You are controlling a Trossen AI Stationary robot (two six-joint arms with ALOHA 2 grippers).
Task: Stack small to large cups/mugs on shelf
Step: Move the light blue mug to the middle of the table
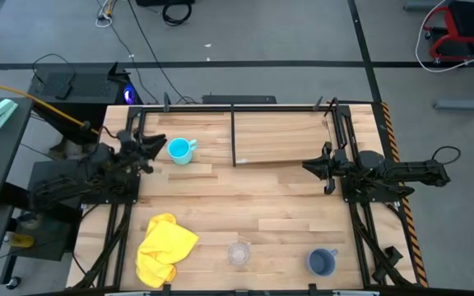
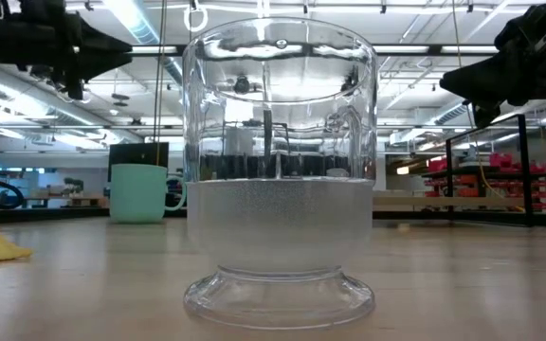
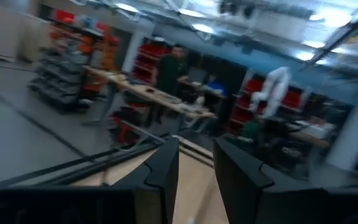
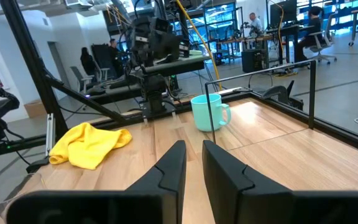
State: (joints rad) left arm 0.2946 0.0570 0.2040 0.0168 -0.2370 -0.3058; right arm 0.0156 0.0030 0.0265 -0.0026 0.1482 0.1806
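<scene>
Nothing is stacked yet, as far as the pictures show: all three vessels stand apart on the tabletop and the shelf, the light board at the far middle with its black upright, is bare. The clear cup stands at the near edge in the middle, the grey-blue mug to its right, and the cyan mug far off at the left, just left of the shelf. The left gripper hangs well above the cyan mug, its jaws a narrow gap apart and holding nothing. The right gripper waits at the right edge of the shelf, jaws likewise nearly closed and empty. A yellow cloth lies crumpled near left. The tabletop is pale plank wood; beyond it is a workshop with red racks, benches and a few people.
</scene>
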